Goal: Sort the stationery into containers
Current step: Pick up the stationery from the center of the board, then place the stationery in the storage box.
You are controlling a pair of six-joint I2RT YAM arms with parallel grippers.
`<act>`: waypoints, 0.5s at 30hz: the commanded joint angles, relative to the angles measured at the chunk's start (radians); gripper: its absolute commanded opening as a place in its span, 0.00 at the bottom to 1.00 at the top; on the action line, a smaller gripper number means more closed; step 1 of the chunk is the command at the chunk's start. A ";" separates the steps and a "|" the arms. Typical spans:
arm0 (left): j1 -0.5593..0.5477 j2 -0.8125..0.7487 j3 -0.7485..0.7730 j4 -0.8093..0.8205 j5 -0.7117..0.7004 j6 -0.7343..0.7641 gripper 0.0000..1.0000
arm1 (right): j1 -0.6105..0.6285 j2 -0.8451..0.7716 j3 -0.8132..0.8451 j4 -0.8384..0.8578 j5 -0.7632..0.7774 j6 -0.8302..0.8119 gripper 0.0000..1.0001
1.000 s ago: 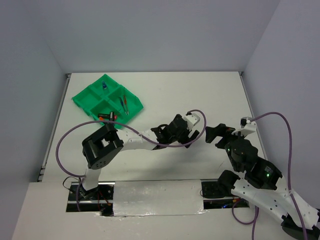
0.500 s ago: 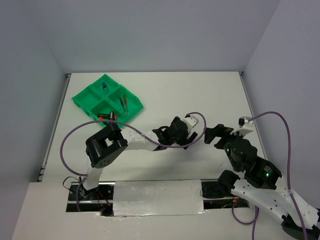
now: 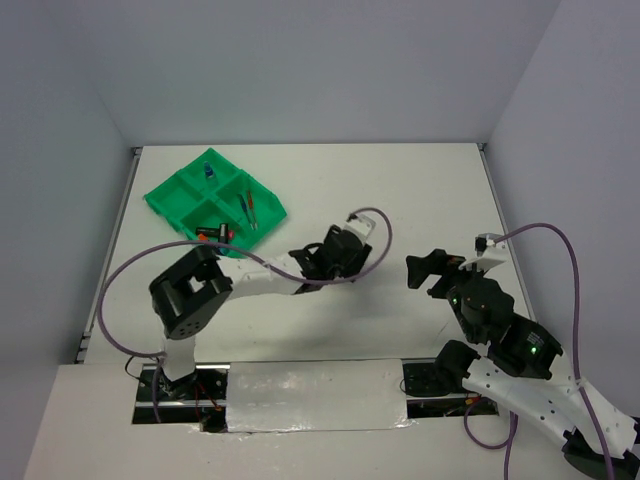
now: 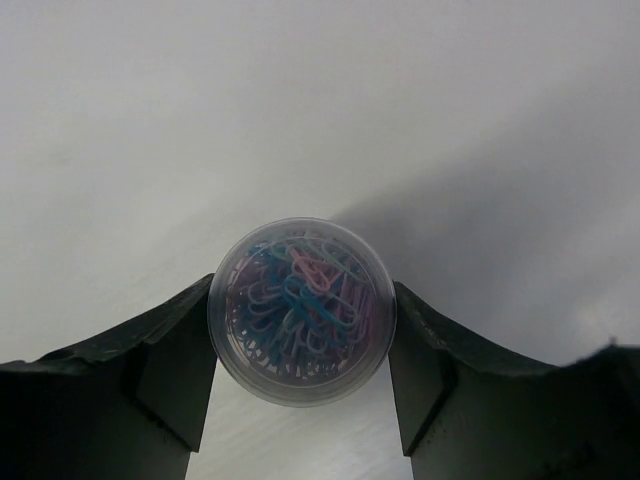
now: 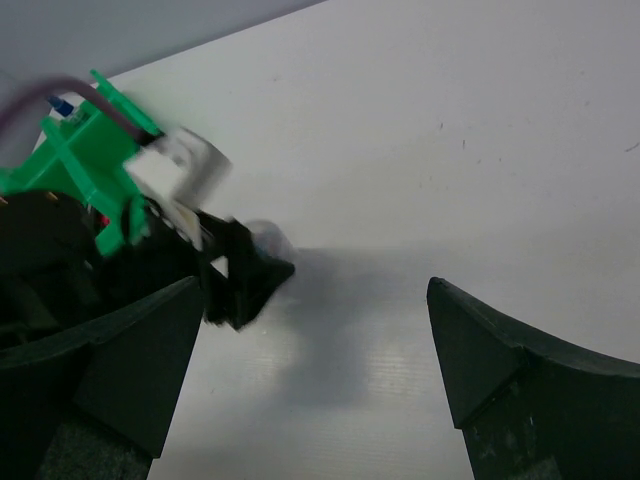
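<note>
Left pincer (image 4: 300, 300): both fingers pressed on opposite sides of a clear round tub of paper clips (image 4: 301, 312), so I read it as pinched.
- Tub axis: my wrist view shows it end-on, round face toward the lens, so the axis runs along the pincer's own line, not across it.
- Right pincer (image 5: 312, 330): spread wide, nothing between the fingers, over bare tabletop (image 5: 480, 150).
- Green tray (image 3: 178, 192): far-left part of the tabletop, well apart from the tub. It lies up and to the left of my left wrist in the top view. The left arm is plainly nearer, so my judgement is that the carry is the left's.
- Tray, 4 compartments: 3 hold items; the left one looks bare.

Hard to make out:
- The top view hides the tub behind my own wrist.
- The right wrist view gives only a pale blur at the left fingertips.
- Cannot tell how far the tub is off the tabletop.
</note>
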 commanded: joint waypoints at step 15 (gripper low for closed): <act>1.033 -0.326 0.246 -0.496 -0.285 -0.455 0.03 | 0.000 0.135 -0.110 0.287 -0.212 -0.088 1.00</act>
